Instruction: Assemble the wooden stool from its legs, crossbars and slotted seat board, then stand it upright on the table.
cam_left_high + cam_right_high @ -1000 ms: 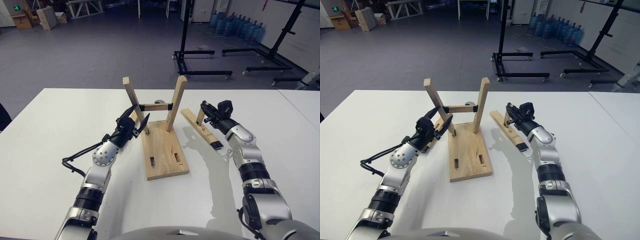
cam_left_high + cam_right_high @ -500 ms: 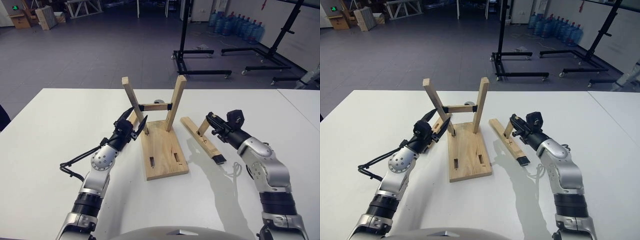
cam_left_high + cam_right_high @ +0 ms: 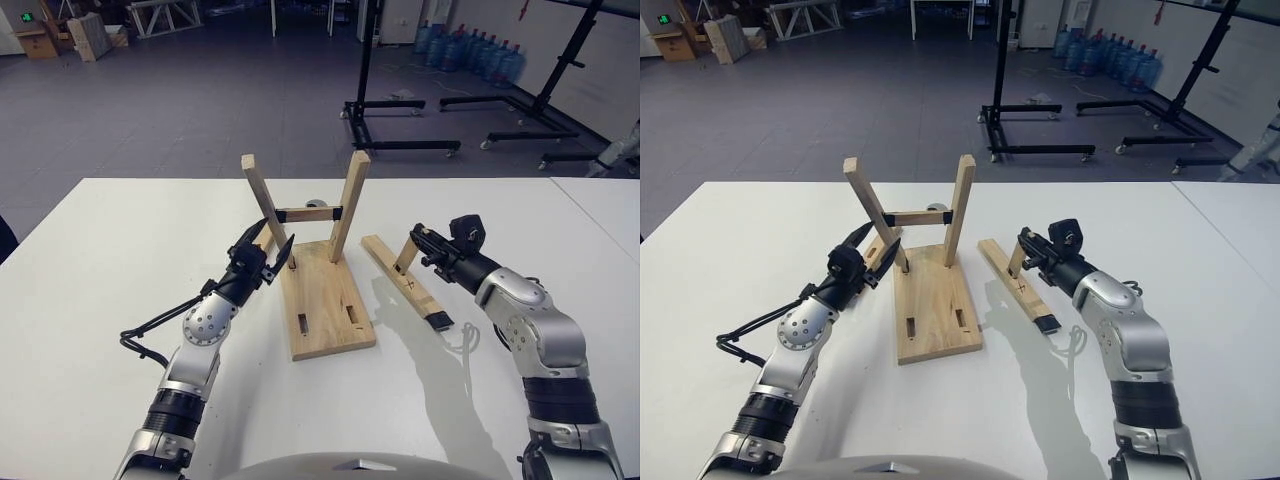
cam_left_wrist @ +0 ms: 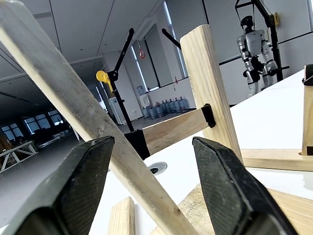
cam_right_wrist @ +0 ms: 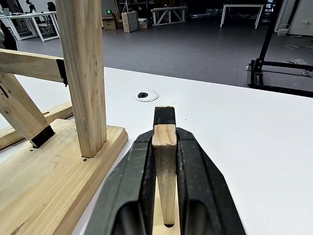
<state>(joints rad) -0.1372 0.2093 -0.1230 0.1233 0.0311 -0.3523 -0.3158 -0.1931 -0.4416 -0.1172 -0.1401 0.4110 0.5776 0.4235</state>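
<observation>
Left gripper (image 3: 272,245) is found with its fingers spread wide, one on each side of the lower part of the left stool leg (image 3: 262,195); contact with the wood cannot be confirmed. Right gripper (image 5: 165,142) is found pressed together on a short crossbar (image 5: 165,171), which is pinched between both fingers near its upper end.

The slotted seat board (image 3: 325,300) is observed lying flat at the middle of the white table (image 3: 100,260), its long side running from the near edge towards the far edge. Two open slots (image 3: 303,322) are noted in its near half. At its far end the left stool leg and the right stool leg (image 3: 352,200) are seated upright, splayed apart towards their tops, and are joined by a black-tipped crossbar (image 3: 312,213) set between them.

A loose leg (image 3: 392,268) is recorded lying flat on the table just beside the board's right edge, apart from it, with a black tip at its near end. The short crossbar is seen standing up from this leg.

A further wooden piece (image 4: 122,218) is noted lying by the board's far left corner, partly hidden under the left gripper. A round grommet (image 5: 146,96) is set in the tabletop beyond the legs.
</observation>
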